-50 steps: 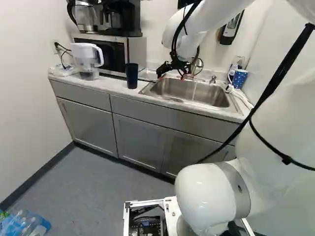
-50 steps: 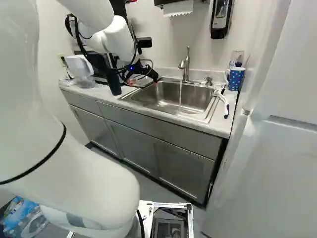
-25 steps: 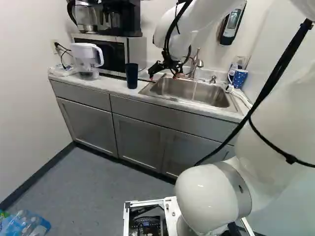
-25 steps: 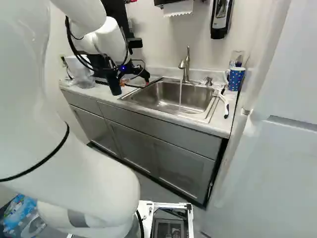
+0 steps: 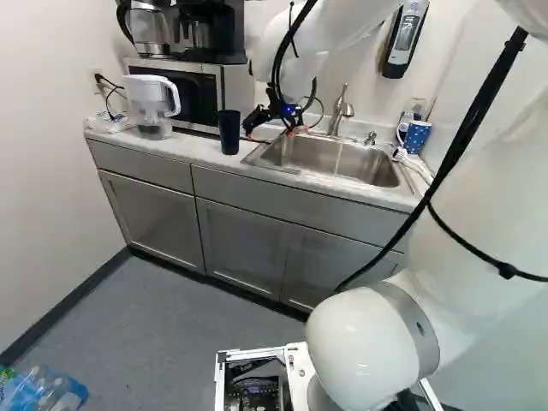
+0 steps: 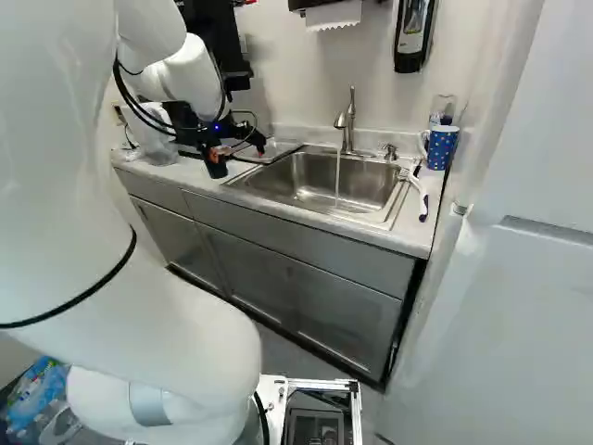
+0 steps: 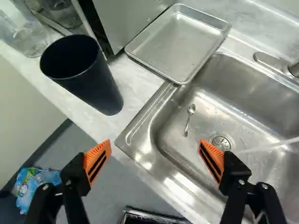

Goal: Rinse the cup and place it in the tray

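Observation:
Over the counter at the sink's left end hangs my gripper. The wrist view has the gripper wide open, nothing between its pads. A dark, tall cup stands upright on the counter ahead of the fingers and to one side, apart from them; in the left base view the cup is left of the gripper. A shallow metal tray lies past the fingers, between the microwave and the sink basin, with nothing on it. Water runs from the faucet into the sink.
A small spoon lies in the basin near the drain. Beyond the cup are a microwave and a white pitcher. A blue dotted mug and a white-handled brush are at the sink's far side.
The arm has swung left along the counter, bringing the gripper from over the sink to nearer the cup. The base, cup and faucet have kept their places.

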Controlling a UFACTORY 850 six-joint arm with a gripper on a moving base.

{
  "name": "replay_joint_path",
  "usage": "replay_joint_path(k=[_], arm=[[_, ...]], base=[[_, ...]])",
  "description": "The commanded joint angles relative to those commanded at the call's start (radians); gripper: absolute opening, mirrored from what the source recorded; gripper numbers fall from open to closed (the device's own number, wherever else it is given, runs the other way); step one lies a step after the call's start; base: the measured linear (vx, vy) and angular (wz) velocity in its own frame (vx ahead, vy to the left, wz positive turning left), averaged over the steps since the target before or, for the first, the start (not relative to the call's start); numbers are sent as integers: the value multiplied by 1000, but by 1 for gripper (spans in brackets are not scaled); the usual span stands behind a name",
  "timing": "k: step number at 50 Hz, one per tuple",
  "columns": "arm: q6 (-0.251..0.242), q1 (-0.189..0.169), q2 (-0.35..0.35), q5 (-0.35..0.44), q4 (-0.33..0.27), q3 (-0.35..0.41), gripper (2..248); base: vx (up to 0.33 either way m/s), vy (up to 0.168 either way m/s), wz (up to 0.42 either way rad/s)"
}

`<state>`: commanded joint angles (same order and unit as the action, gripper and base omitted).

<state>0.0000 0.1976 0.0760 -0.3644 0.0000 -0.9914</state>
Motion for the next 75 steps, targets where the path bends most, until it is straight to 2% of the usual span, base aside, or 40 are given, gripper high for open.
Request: replay_joint_path(k=[24,44,66,75], arm=[[0,76,-52,0,0,-51,247],[0,124,-142,0,0,-142,247],[0,130,-162,2,0,-156,247],[0,131,-173,27,0,-148,247]], base=[[0,0,0],[0,0,0],[0,0,0],[0,0,0]])
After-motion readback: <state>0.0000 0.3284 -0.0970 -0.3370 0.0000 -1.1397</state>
